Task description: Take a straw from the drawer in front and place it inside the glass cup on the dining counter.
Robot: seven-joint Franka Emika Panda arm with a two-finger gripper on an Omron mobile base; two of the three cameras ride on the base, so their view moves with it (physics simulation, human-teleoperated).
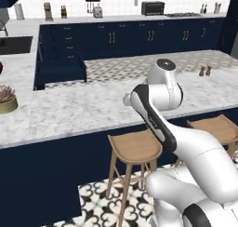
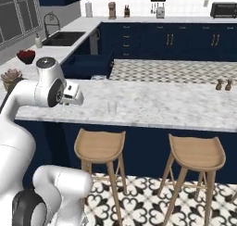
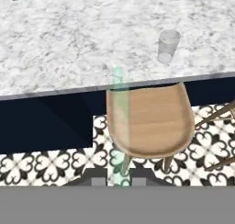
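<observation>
Straw (image 3: 118,126) clamped in closed pincer (image 3: 120,179); glass cup (image 3: 168,46) apart.

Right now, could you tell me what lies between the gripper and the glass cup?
In the hand view, a wooden stool and bare marble of the dining counter lie between the gripper, shut on a straw, and the glass cup.
</observation>
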